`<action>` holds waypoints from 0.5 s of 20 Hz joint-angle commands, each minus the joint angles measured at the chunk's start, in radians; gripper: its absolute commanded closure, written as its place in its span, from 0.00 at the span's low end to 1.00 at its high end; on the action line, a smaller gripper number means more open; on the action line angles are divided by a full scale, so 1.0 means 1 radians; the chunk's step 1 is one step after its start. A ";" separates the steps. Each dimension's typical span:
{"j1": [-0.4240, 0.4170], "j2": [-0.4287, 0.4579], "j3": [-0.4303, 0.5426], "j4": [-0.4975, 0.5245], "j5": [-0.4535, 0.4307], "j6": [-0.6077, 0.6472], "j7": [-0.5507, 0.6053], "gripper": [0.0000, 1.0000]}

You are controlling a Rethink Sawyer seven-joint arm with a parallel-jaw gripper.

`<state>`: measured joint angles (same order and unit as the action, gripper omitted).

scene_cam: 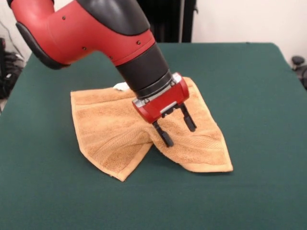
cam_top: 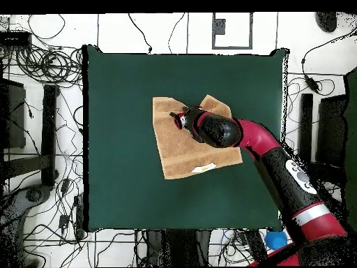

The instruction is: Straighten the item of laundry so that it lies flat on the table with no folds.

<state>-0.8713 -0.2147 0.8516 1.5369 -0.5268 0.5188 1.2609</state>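
Tan-orange terry-cloth towel (scene_cam: 125, 130) lies frame centre on the dark green cloth-covered table (scene_cam: 259, 96), not flat yet: lower part folded, two corners pointing down. Red-black gripper (scene_cam: 177, 127) hangs over the fold, fingers apart, empty; unfolding remains.

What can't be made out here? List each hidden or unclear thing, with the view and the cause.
- Towel far middle, front view: covered by the arm.
- White tag, front view: only a sliver shows beside the arm.
- Gripper, overhead view: too small and dark to read its opening; the front view shows it open.
- Contact between fingertips and towel, front view: cannot tell.
- Towel's fold by the table centre, overhead view: partly under the arm.
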 commanded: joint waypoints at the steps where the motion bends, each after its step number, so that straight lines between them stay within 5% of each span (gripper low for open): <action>1: 0.047 -0.007 -0.024 0.050 0.006 0.048 0.017 0.00; 10: -0.071 -0.105 -0.003 0.033 0.102 0.333 -0.123 0.00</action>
<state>-0.9274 -0.2902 0.8534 1.5586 -0.4804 0.6457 1.2609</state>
